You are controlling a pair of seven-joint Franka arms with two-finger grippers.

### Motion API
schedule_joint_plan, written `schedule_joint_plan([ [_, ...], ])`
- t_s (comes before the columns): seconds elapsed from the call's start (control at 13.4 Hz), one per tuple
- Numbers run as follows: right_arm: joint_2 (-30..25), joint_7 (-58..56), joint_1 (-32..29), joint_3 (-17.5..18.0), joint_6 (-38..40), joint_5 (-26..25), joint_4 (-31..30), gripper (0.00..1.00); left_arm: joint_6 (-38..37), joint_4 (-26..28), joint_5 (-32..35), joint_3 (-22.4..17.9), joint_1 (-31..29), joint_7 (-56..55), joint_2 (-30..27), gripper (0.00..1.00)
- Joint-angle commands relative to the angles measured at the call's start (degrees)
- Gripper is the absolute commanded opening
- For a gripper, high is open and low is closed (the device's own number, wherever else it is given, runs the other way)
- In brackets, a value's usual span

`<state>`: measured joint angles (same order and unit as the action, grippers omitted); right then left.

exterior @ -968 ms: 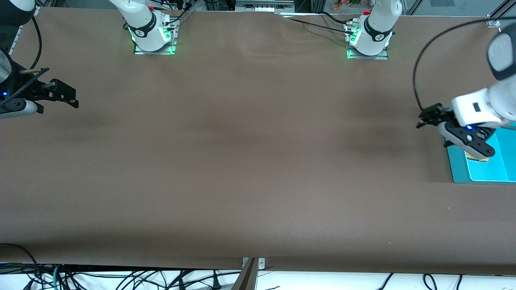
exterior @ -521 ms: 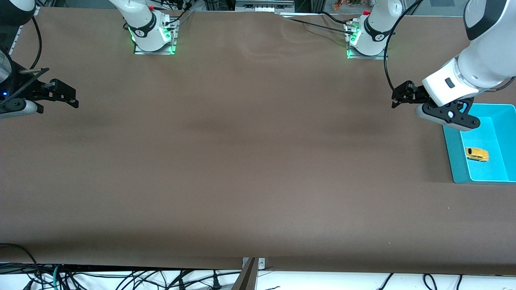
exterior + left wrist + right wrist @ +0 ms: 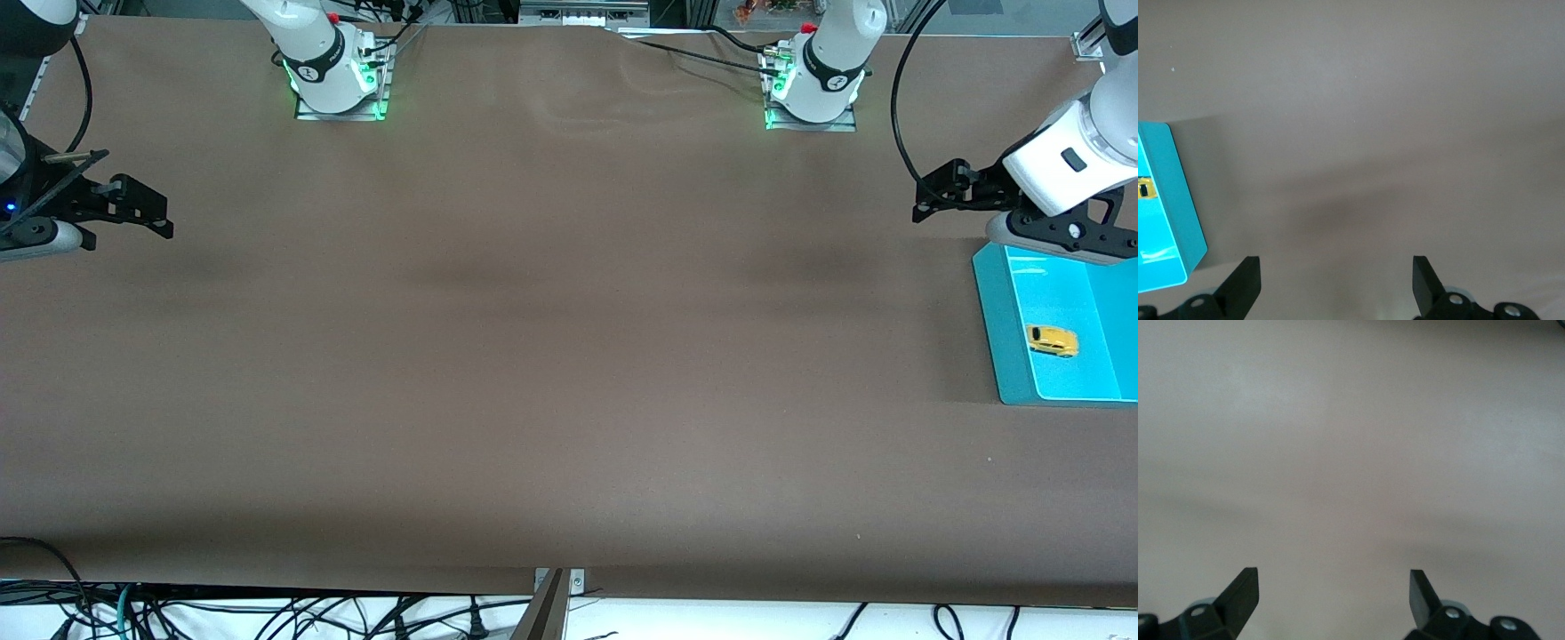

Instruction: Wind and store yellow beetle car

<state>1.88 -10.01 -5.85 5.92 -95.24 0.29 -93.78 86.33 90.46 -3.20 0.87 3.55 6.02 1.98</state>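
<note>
The yellow beetle car [image 3: 1052,340] lies on the floor of a teal bin [image 3: 1009,356] at the left arm's end of the table. Nothing touches it. My left gripper [image 3: 1062,242] is up in the air over bare table beside the bin, open and empty. In the left wrist view the left gripper [image 3: 1335,287] has its jaws wide apart over bare table. The bin's corner [image 3: 1175,213] and a sliver of the car [image 3: 1143,187] show at that view's edge. My right gripper [image 3: 36,238] waits open over the right arm's end of the table, and the right wrist view [image 3: 1331,600] shows only table.
The brown table cover [image 3: 551,338] fills the middle of the front view. The two arm bases [image 3: 338,76] [image 3: 813,84] stand along the robots' edge. Cables hang below the table edge nearest the front camera.
The left gripper, already open and high above the table a second ago, has risen further. It swung toward the table's middle, then back toward the bin. The right arm has not moved.
</note>
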Motion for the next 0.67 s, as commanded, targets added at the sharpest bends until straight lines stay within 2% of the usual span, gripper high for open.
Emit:
schedule_joint_plan([
  [0.0, 0.5, 0.0, -0.1, 0.0, 0.8, 0.8, 1.4, 1.00, -2.6, -0.4, -1.3, -0.6, 0.5, -2.6, -0.7, 1.00],
  [0.6, 0.5, 0.0, -0.1, 0.0, 0.8, 0.8, 1.3, 1.00, -3.0, -0.6, -1.4, -0.3, 0.6, -3.1, 0.2, 1.00],
])
